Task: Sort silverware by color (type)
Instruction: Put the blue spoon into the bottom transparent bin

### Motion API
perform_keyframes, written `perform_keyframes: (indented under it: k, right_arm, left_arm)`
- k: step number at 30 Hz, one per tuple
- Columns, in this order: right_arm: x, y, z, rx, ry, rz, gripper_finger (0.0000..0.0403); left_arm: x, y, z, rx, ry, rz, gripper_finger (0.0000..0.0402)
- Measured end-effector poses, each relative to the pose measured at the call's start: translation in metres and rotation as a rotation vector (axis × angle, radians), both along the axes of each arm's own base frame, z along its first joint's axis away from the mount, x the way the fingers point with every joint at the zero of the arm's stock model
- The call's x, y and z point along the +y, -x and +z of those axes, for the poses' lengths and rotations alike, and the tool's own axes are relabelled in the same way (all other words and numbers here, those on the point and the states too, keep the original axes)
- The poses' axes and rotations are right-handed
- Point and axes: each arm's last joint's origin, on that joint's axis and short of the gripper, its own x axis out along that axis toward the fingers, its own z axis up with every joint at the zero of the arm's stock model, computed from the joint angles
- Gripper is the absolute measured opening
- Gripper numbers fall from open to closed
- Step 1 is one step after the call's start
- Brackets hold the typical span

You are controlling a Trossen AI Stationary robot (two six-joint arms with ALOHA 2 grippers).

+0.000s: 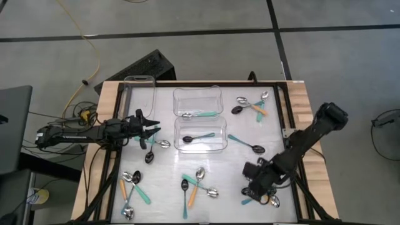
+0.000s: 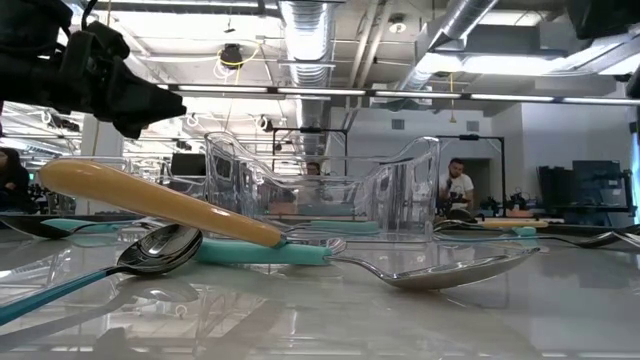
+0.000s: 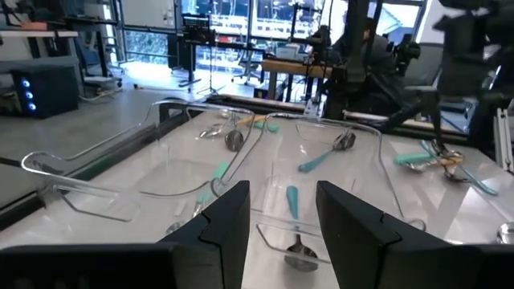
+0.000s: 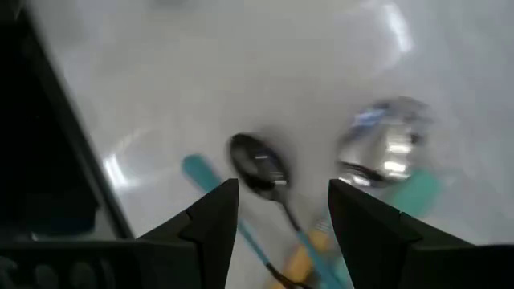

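Right now, by line:
Target pile: small spoons (image 1: 265,199) at the near right corner of the white table (image 1: 162,169), directly under the right gripper (image 1: 257,191). Right wrist view shows a black-bowled spoon (image 4: 259,164) w/ thin teal handle, a teal handle (image 4: 198,172) beside it, a shiny silver bowl (image 4: 385,148) close by, an orange bit lower down.
Axis: black-bowled spoon lies flat, bowl pointing away from the fingers, handle running back between them; long axis roughly in line w/ the gripper's reach, slightly skewed.
Handling (est.): light, stiff, slick on the glossy top; crossed handles may drag neighbours. Best pinch is mid-handle, across the narrow width, not the rounded bowl.
Right gripper: fingers spread, nothing between them, hovering low over the pile.
Left gripper (image 1: 147,127): fingers apart, empty, at the left side near two spoons (image 1: 153,145).
Tubs: three clear tubs; the middle tub (image 1: 200,134) holds a black-bowled teal spoon, the far tub (image 1: 197,102) a teal one.
Elsewhere: other spoon clusters (image 1: 195,185) lie scattered, unsorted.
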Motion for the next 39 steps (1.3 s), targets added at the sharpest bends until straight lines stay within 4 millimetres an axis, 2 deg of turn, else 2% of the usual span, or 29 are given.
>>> perform_keyframes:
  k: [7, 18, 25, 30, 34, 39]
  right_arm:
    - [0.017, -0.01, -0.03, 0.012, 0.063, 0.28, 0.0201]
    - [0.019, -0.011, -0.058, 0.163, 0.083, 0.337, 0.0158]
    - [0.024, 0.0, -0.06, 0.207, 0.118, 0.381, 0.0149]
    - [0.028, 0.007, -0.061, 0.199, 0.161, 0.474, 0.0133]
    - [0.029, 0.008, -0.061, 0.164, 0.213, 0.475, 0.0101]
    - [0.028, 0.005, -0.06, 0.113, 0.247, 0.456, 0.004]
  left_arm:
    - [0.0, 0.0, 0.0, -0.005, 0.023, 0.001, 0.013]
    - [0.0, 0.0, 0.0, -0.013, 0.047, 0.007, 0.013]
    - [0.0, 0.0, 0.0, -0.023, 0.082, 0.018, 0.013]
    - [0.0, 0.0, 0.0, -0.033, 0.116, 0.021, 0.013]
    - [0.0, 0.0, 0.0, -0.033, 0.12, 0.02, 0.013]
    - [0.0, 0.0, 0.0, -0.033, 0.122, 0.018, 0.013]
